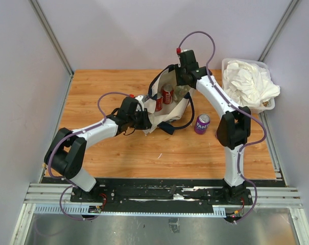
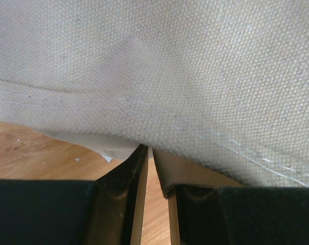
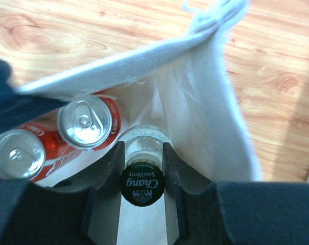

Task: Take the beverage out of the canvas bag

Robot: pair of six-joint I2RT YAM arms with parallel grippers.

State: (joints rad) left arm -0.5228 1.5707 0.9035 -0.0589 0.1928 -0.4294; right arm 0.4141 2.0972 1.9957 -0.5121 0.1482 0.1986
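The cream canvas bag (image 1: 170, 113) with navy handles stands open at the table's middle. It holds two red cans (image 1: 167, 94) and a clear glass bottle with a dark green "Chang Soda Water" cap (image 3: 140, 184). My right gripper (image 3: 140, 149) reaches down into the bag and is shut on the bottle's neck just under the cap; in the top view it (image 1: 182, 81) is over the bag's far right corner. My left gripper (image 2: 150, 151) is shut on the bag's canvas rim (image 2: 169, 76), at the bag's left side (image 1: 145, 120).
A purple soda can (image 1: 201, 123) stands on the table just right of the bag. A clear tub (image 1: 227, 64) of white cloths (image 1: 248, 84) sits at the back right. The two red cans (image 3: 88, 122) stand close to the left of the bottle.
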